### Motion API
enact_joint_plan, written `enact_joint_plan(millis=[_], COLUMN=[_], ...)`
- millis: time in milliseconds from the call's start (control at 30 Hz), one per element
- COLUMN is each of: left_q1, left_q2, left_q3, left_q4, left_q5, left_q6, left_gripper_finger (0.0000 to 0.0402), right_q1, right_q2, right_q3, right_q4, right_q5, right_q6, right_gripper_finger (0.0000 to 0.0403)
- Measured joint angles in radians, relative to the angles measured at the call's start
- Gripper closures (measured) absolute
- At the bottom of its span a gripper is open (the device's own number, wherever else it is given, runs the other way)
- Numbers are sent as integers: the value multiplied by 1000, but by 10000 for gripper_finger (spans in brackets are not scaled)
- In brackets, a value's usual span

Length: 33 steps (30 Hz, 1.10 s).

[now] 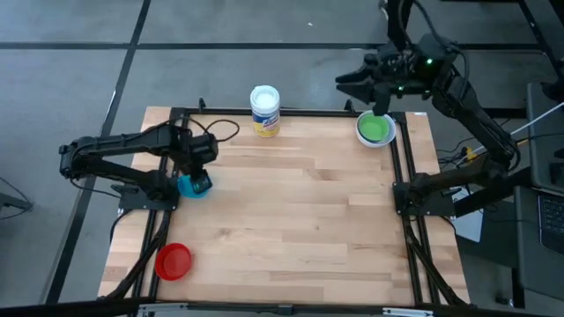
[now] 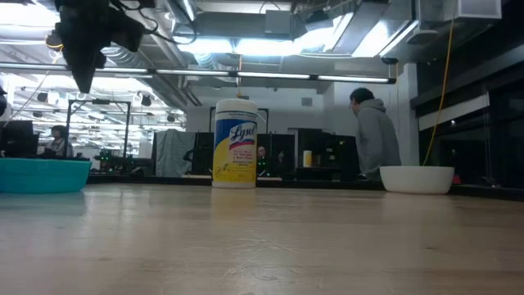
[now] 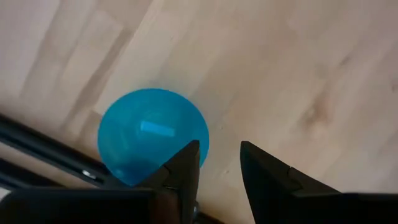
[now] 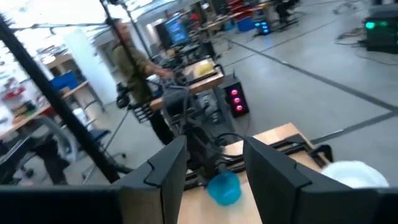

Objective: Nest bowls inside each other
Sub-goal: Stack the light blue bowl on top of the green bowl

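The light blue bowl (image 1: 191,186) sits at the tabletop's (image 1: 291,211) left edge, directly under the left gripper (image 1: 201,180). In the left wrist view this bowl (image 3: 151,135) lies just beside the gripper (image 3: 219,163), whose fingers (image 3: 186,165) stand apart with bare wood between them; one fingertip overlaps the bowl's rim, and whether it touches cannot be told. The gripper holds nothing.

The green bowl (image 1: 375,129) rests nested in the white bowl (image 1: 389,139) at the far right corner. The right gripper (image 1: 352,84) hangs raised just beyond the far edge, near that pair but clear of it, its fingers (image 4: 168,163) apart and empty.

The red bowl (image 1: 173,261) lies alone near the near left corner, well apart from both grippers.

A wipes canister (image 1: 264,110) stands at the middle of the far edge, between the two arms. A person (image 2: 374,135) stands in the room behind.
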Motion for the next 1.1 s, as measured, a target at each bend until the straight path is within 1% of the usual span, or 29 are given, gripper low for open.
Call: enact_joint_plan(millis=[100,200,267,367,467,567,700,967,1100], left_q1=[-14,-29,-41,-50,-50,-50,-49,-48,-48], left_q2=[3,1,2,1,1,1,1,1,1], left_q3=[-67,-149,-195,-243,-275,-298,-338,-408,-431], left_q4=[70,145,209,252,288,289,298,422,446], left_q5=[9,53,73,77,81,69,60,75,65], left_q6=[-93,-159,-197,-232,-258,-264,-274,-333,-358], left_gripper_finger=[290,290,290,290,290,290,290,290,290], right_q1=[29,48,52,58,58,59,59,59,58], right_q2=[19,29,30,30,28,27,27,27,27], right_q3=[0,0,0,0,0,0,0,0,0], right_q4=[1,8,8,8,8,8,17,69,75], right_q5=[1,0,-12,-16,-16,-19,-28,-43,-56], right_q6=[-21,-25,-25,-24,-24,-20,-13,21,35], right_gripper_finger=[238,231,225,217,212,211,219,235,239])
